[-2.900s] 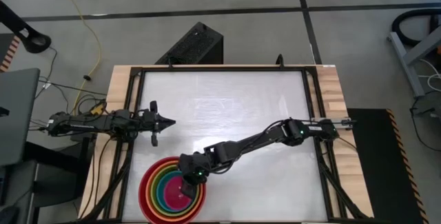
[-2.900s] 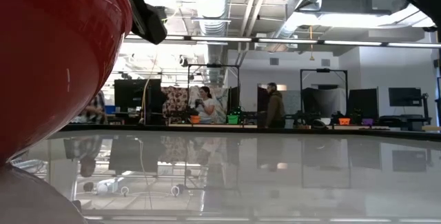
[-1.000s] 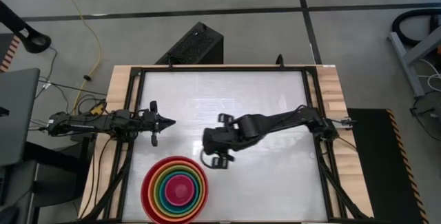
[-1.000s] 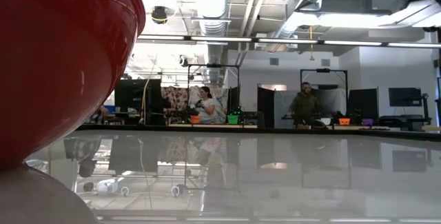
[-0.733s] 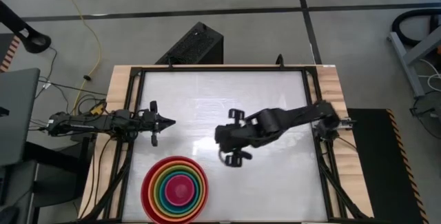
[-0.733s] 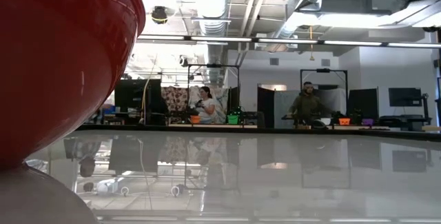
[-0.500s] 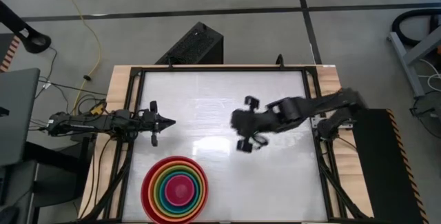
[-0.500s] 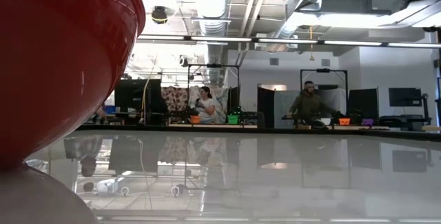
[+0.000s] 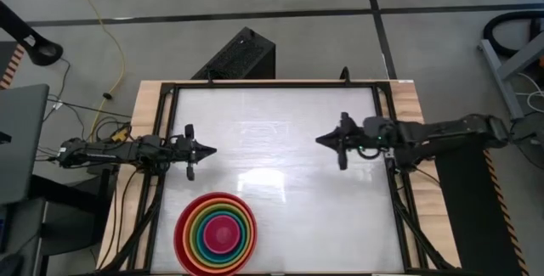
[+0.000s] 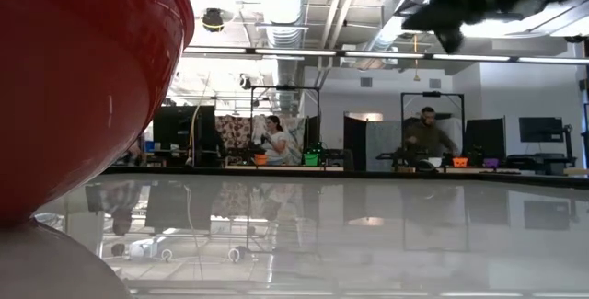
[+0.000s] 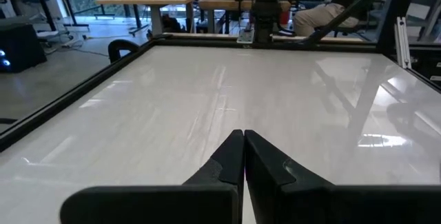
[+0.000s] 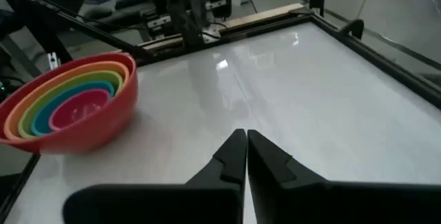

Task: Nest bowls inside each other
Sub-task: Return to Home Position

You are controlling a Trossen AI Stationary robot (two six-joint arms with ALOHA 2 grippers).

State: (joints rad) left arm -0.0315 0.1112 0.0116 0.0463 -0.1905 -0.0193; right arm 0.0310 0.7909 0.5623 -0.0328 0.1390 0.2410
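The bowls [image 9: 215, 233] stand as one stack at the near left of the table: red outermost, then orange, lime green, teal and pink [image 12: 81, 107] in the middle. The red bowl [image 10: 74, 87] rests on the table by its base and fills the low view's left. My right gripper [image 9: 323, 140] hovers shut and empty above the table's right side, pointing toward the left, far from the stack. My left gripper [image 9: 211, 149] stays shut and empty at the table's left edge, pointing right.
A black frame [image 9: 276, 83] runs around the white tabletop [image 9: 272, 123]. A black box [image 9: 238, 55] lies on the floor beyond the far edge. People sit and stand at desks in the room behind [image 10: 428, 138].
My right gripper has drawn back from near the bowl stack toward the table's right edge, tipping from pointing down toward level, and its fingers have shut. The nested bowls have stayed where they stood.
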